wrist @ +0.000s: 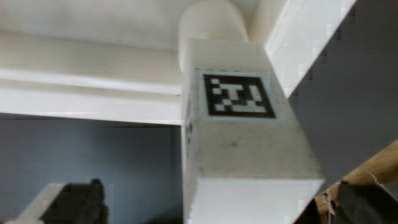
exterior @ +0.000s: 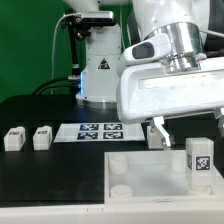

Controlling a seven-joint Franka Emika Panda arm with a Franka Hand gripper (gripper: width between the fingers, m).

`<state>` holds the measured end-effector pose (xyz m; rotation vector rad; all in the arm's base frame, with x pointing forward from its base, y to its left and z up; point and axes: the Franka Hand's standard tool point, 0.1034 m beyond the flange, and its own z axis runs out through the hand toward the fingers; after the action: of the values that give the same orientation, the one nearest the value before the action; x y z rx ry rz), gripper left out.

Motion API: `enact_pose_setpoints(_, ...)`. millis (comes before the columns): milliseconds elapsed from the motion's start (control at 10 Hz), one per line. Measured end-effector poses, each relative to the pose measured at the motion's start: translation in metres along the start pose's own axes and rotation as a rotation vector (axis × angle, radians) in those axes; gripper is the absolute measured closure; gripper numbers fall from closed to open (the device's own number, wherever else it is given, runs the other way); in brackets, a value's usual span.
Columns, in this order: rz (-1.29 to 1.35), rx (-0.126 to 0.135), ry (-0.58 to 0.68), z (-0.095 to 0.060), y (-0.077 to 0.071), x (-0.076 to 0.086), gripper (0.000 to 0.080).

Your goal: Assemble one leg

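Note:
A leg, a white block with a black-and-white tag, stands upright on the right part of the large white panel. My gripper hangs just above it, jaws open, one finger clear of the leg on the exterior view's left. In the wrist view the leg runs down the middle between my fingers. There is a gap on one side, and the other finger is close to the leg. My gripper is not closed on it. The panel lies beneath the leg.
Two more legs lie on the black table at the exterior view's left. The marker board lies flat behind the panel. A white robot base with cables stands at the back.

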<state>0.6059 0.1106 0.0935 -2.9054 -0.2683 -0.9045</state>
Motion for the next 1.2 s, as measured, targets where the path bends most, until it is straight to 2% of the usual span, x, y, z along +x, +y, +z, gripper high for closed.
enact_pose_setpoints(100, 0.006, 0.003, -0.009, 0.0, -0.001, 0.0, 0.015)
enact_pose_setpoints(300, 0.068, 0.042, -0.144, -0.015, -0.012, 0.011, 0.015)
enact_pose_setpoints(400, 0.086, 0.046, -0.154, -0.015, -0.012, 0.019, 0.015)
enact_pose_setpoints(500, 0.135, 0.065, -0.24, -0.011, -0.017, 0.016, 0.015)
enact_pose_setpoints(600, 0.157, 0.091, -0.382, -0.008, -0.021, 0.013, 0.015)
enact_pose_setpoints(700, 0.166, 0.112, -0.482, -0.004, -0.019, 0.014, 0.015)
enact_pose_setpoints(900, 0.177, 0.155, -0.684, -0.002, -0.014, 0.001, 0.015)
enact_pose_setpoints(1000, 0.177, 0.177, -0.766, 0.003, -0.008, 0.002, 0.015)
enact_pose_setpoints(1100, 0.183, 0.178, -0.769, 0.011, -0.002, 0.005, 0.015)
enact_pose_setpoints(1200, 0.193, 0.168, -0.749, 0.015, 0.001, 0.005, 0.015)
